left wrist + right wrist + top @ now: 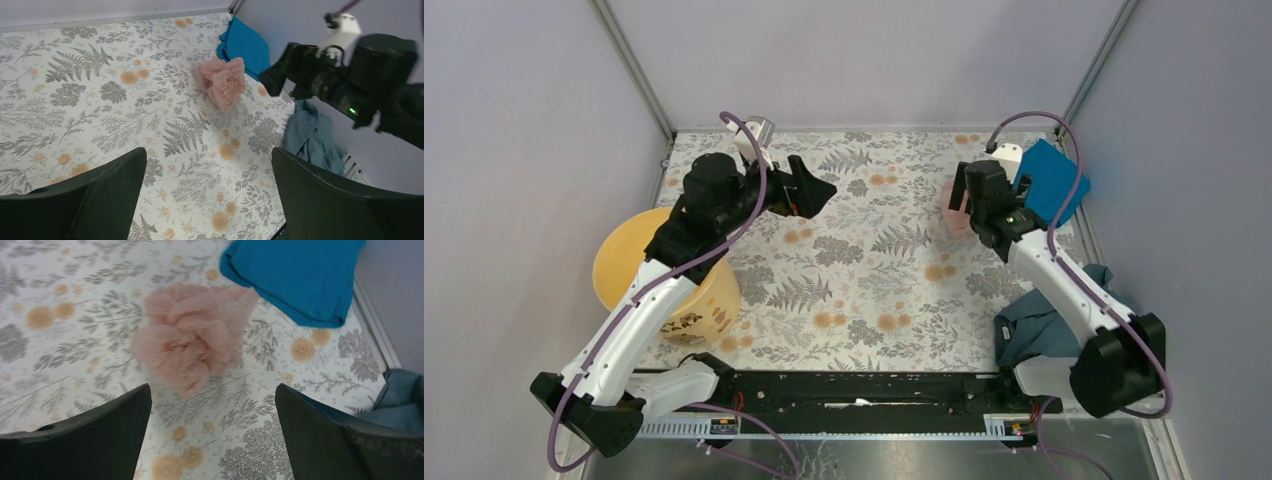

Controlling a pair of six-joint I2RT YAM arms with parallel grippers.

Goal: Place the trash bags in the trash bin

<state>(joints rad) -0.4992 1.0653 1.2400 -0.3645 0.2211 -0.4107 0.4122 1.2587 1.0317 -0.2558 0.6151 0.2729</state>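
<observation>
trash bags point(192, 347): one crumpled pale pink wad on the floral table cover point(864, 280), touching or just short of the bright blue cloth point(300, 275); hard to tell which.
right gripper point(212, 392): above the wad, jaws wide, holding nothing.
left gripper point(209, 155): over mid-table, jaws wide, empty.
trash bin point(619, 265): yellow-orange, at the left edge, partly under the left arm.
dark teal cloth point(310, 135): at the right edge.

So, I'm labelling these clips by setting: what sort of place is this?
Likely a robot lab test cell: grey panels in metal framing enclose the floral-clothed table, and both arms are bolted to a rail.
</observation>
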